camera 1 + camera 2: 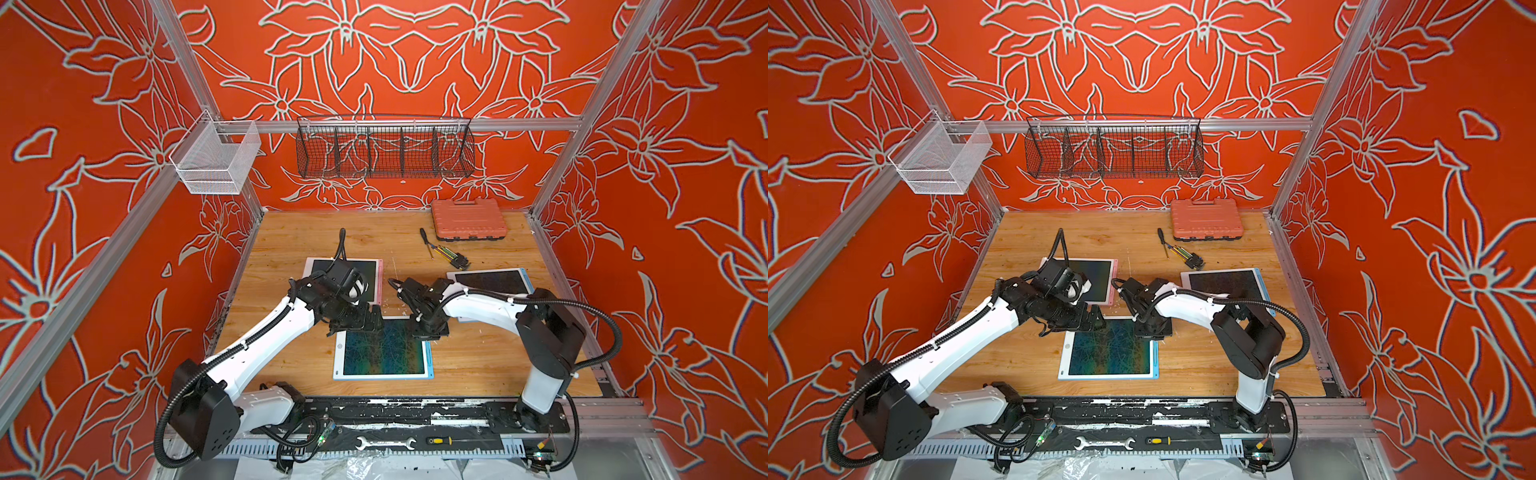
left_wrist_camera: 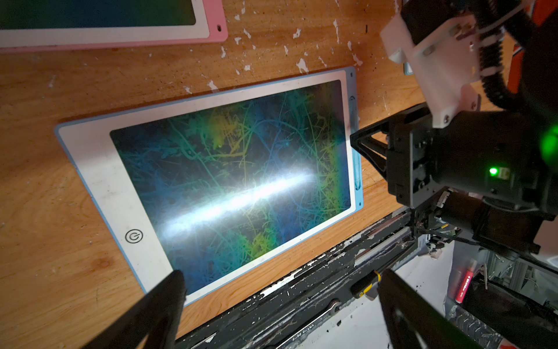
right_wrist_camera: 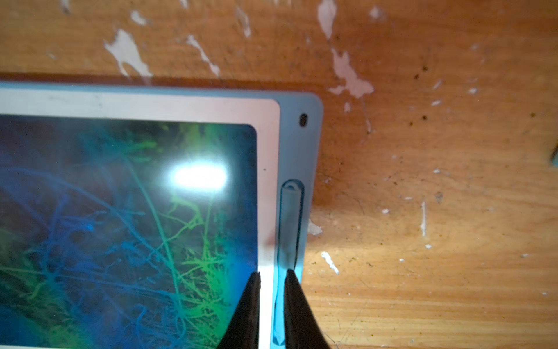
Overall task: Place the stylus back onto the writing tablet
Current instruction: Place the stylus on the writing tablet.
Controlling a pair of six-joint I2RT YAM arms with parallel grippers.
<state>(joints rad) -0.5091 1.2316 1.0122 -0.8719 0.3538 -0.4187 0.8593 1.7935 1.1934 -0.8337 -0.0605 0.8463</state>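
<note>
I have the right gripper (image 3: 273,276) low over the blue tablet (image 3: 297,136) near the worktop's front edge. Its fingers (image 3: 294,299) sit narrowly parted astride the stylus (image 3: 288,223), which lies in its side slot, apparently seated and let go. My left gripper (image 2: 280,290) hangs alongside, fingers spread wide and empty, clear of the slot.

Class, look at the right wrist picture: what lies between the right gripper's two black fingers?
In the right wrist view, the pale blue stylus runs between the right gripper fingers, lying in the side slot of the blue-framed writing tablet.
</note>
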